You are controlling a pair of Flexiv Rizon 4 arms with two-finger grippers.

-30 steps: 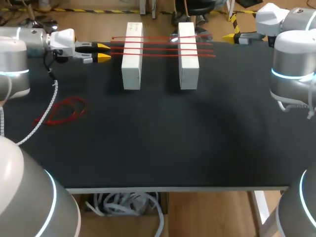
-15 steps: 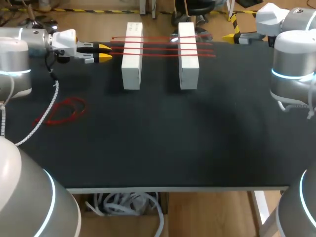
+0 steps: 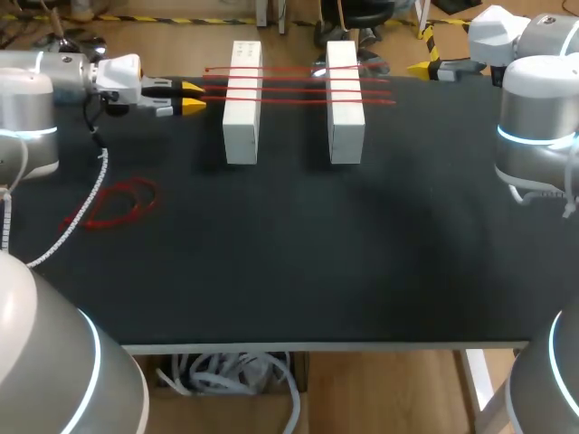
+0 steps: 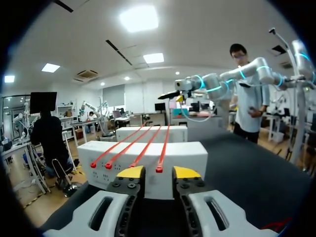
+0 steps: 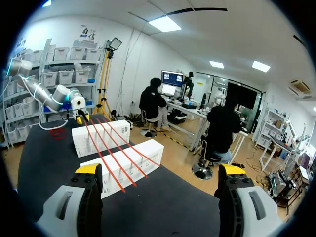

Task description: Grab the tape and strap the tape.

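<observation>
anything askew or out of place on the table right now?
Nothing spilled or damaged. The four thin red straps lie tidy across two white rectangular blocks. Only oddity: a tangled red loop lying loose on the black tabletop, apart from the blocks.

The head camera looked down from above and behind over the whole worktop (image 3: pixel 298 262). The left wrist camera sat low and close to the white blocks (image 4: pixel 185 154), facing along the red ties (image 4: pixel 146 146); the right wrist camera faced back from farther off. All shared both blocks.
</observation>
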